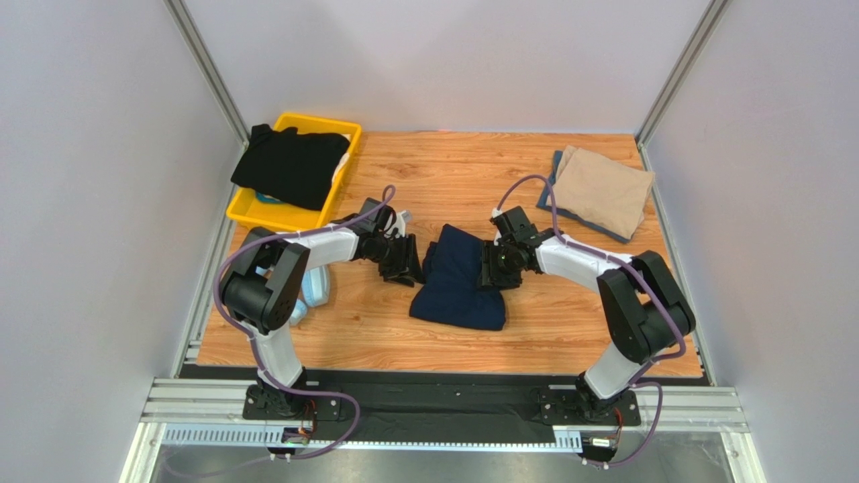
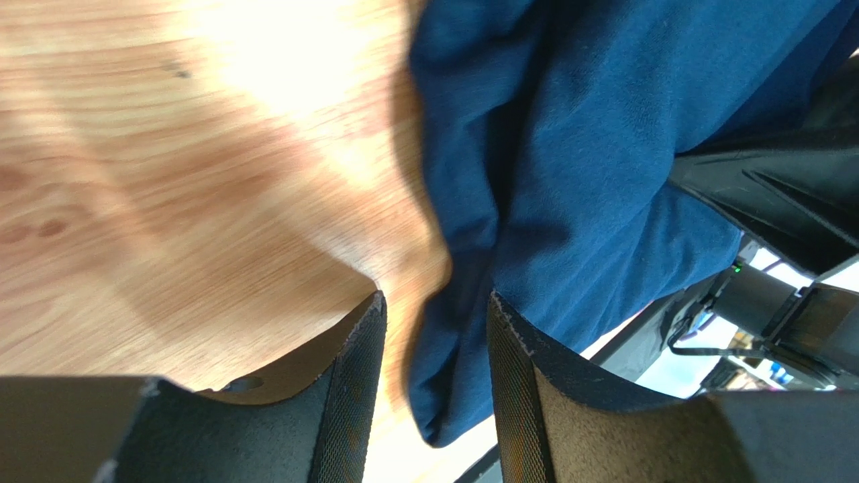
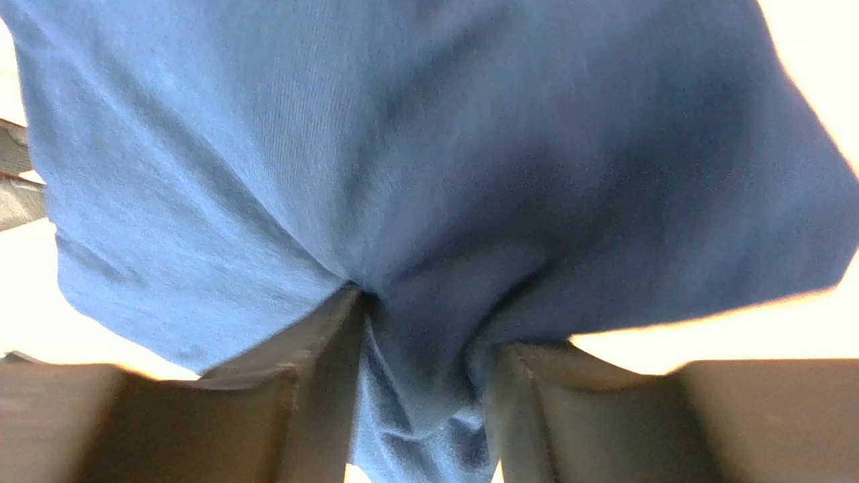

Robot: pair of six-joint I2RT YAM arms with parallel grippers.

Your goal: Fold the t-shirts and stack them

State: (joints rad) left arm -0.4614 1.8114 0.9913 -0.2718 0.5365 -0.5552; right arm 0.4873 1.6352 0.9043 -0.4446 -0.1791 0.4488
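Top external only, tan t-shirt (image 1: 603,189), yellow bin (image 1: 270,217)

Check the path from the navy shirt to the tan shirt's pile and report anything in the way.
Nothing loose lies between them. Only the right gripper sits on that line, at the right edge of the navy t-shirt, toward the tan t-shirt in the far right corner.
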